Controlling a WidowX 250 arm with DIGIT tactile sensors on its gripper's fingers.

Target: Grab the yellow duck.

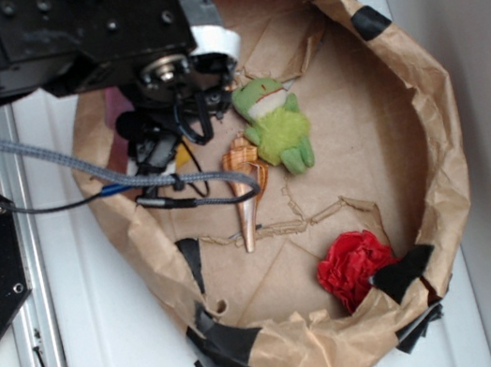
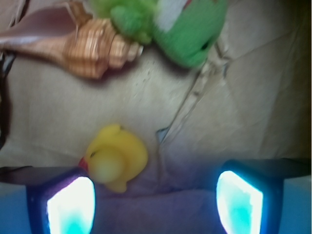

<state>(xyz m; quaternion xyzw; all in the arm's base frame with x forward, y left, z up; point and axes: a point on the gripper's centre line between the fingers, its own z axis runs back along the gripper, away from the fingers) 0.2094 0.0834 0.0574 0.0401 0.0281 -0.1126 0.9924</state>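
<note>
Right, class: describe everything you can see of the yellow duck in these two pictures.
The yellow duck is small, rounded and glossy, like rubber or plastic, with an orange-red beak pointing left in the wrist view. It sits on brown paper, apart from the shell and plush above it, close to the left finger of the open gripper; contact is unclear. In the exterior view the arm hides nearly all of it.

the arm (image 1: pixel 57 31) is matte black, built of blocky housings dotted with small round screws. a silver circular hub (image 1: pixel 167 70) sits on its underside beside a white collar. a grey braided cable (image 1: pixel 41 155) runs across it, joined by thin black wires. in the wrist view, the gripper (image 2: pixel 155 200) shows 2 dark fingers with glowing white-cyan pads (image 2: pixel 70 207).
</note>
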